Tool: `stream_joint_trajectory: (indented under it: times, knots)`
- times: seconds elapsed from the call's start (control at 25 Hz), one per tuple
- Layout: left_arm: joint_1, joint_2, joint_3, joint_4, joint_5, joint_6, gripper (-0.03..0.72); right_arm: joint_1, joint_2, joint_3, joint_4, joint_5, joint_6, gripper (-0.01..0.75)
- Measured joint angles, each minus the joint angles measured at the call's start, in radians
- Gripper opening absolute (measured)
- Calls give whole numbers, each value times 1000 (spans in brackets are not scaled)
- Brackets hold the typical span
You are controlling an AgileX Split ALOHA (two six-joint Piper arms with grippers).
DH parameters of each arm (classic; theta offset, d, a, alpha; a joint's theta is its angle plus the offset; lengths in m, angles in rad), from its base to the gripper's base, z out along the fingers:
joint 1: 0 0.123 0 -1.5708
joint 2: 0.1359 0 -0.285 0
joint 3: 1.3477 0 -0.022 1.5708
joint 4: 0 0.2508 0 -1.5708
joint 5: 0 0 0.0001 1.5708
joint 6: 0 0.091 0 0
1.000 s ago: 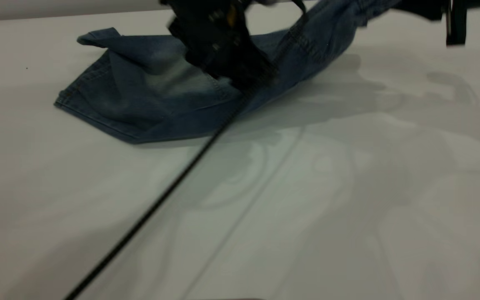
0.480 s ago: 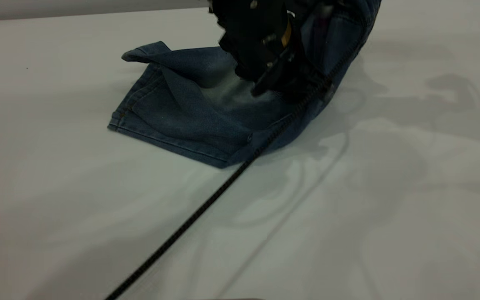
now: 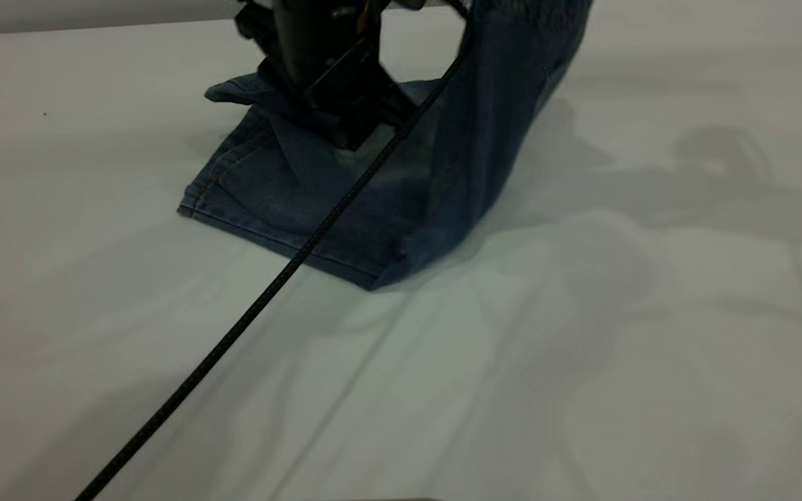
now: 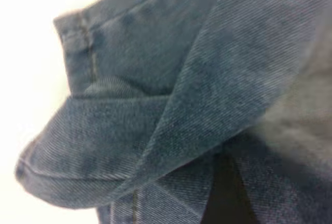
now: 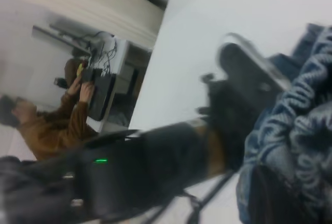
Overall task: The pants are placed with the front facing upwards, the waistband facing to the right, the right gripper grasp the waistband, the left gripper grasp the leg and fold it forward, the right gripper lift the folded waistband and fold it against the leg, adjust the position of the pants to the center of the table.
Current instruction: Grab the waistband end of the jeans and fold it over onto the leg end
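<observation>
Pretty much all blue denim here: the pants (image 4: 207,79) fill the left wrist view, a hemmed leg edge curling over in a fold against the white table (image 4: 26,53), with what might be a black finger (image 4: 228,193) poking from underneath.

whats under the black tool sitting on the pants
Under the left tool, the exterior view shows folded denim of the pants, lying on the white table. The contact spot is hidden by the tool; the waistband is raised at the right.
</observation>
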Motion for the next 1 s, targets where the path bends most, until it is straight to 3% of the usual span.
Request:
stream_joint_trajectory:
  times: [0.48, 0.72, 1.0]
  knots:
    - [-19, 34, -1, -97, -48, 12, 440, 18, -73, -74, -44, 25, 1, 53]
    - [12, -124, -1, 32, 14, 9, 440, 23, -74, -74, -86, 24, 1, 53]
    - [36, -378, -1, 157, 48, -23, 440, 158, -62, -74, -112, -114, -44, 53]
